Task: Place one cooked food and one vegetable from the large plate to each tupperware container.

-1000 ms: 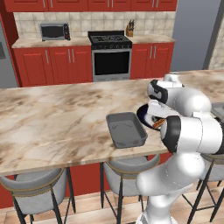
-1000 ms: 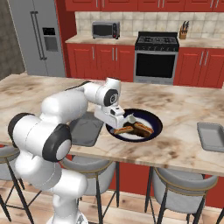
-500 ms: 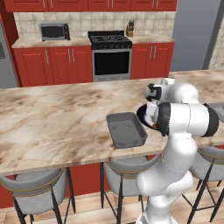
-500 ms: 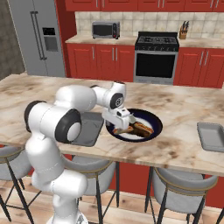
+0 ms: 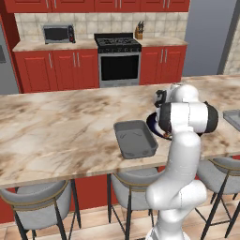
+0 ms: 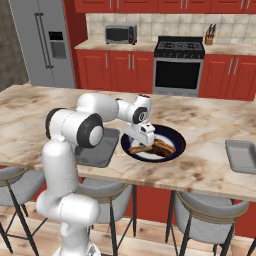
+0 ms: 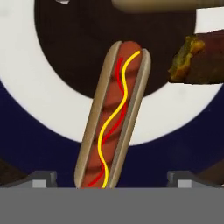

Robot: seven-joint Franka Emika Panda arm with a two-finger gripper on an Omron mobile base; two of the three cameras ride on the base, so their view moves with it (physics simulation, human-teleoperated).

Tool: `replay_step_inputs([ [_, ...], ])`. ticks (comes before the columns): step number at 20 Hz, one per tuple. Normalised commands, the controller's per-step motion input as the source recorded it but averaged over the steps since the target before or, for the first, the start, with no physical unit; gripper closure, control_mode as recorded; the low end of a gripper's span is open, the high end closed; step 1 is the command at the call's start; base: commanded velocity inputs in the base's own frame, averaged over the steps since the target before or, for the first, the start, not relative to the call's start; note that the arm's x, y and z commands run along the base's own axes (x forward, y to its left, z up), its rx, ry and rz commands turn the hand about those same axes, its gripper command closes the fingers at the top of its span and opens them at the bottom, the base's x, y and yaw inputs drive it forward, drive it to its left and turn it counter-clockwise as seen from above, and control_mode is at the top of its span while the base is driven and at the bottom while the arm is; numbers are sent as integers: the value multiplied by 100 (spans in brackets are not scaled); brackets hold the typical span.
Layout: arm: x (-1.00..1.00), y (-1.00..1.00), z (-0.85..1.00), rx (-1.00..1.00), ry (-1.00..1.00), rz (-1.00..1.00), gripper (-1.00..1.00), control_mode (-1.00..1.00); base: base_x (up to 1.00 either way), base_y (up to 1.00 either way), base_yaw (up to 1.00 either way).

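A: Where's the large plate [image 6: 176, 138]?

B: On the marble counter [image 6: 210, 125], near its front edge, just right of one grey tupperware container [image 6: 97, 150]. In the left base view the same plate [image 5: 152, 123] peeks out from behind the white arm, beside that container [image 5: 135, 139].

A: And the second container?

B: Further along the counter, well apart from the plate: at the right edge in the right base view [image 6: 242, 156], and a sliver of it at the right edge of the left base view [image 5: 233, 117].

A: What's on the plate?

B: In the hand view, a hot dog [image 7: 114, 118] in a bun with wavy lines of red and yellow sauce lies from the dark centre out over the white ring and onto the navy rim [image 7: 26, 144]. To its right is a brown piece with a yellowish-green patch [image 7: 199, 59]; I can't tell what it is. A pale tan item [image 7: 162, 4] shows at the top edge.

A: The tool?

B: The tool [image 6: 142, 136] hangs over the left part of the plate. Its jaws stand wide open and hold nothing. In the hand view the fingertips [image 7: 41, 179] sit either side of the hot dog's near end, apart from it.

A: Anything behind?

B: Red cabinets [image 6: 117, 70], a black stove [image 6: 179, 67], a microwave [image 6: 121, 34] and a grey fridge [image 6: 45, 42]. Grey stools [image 6: 200, 210] stand under the counter.
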Motion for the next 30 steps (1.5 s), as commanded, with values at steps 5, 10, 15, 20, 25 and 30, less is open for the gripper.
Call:
replay_step_inputs([
  [5, 39, -9, -47, 0, -1, 0, -100, -100, 0, 0, 0],
  [10, 2, -1, -36, 0, 0, 0, -100, -100, 0, 0, 0],
  [15, 0, 0, -42, 0, 0, -1, 100, -100, 0, 0, 0],
  [20, -26, 18, -21, 1, -11, 0, 100, -100, 0, 0, 0],
  [25, -50, 7, 42, 1, -14, 0, 100, -100, 0, 0, 0],
  [30, -51, 22, 100, 0, 0, 15, 100, -100, 0, 0, 0],
])
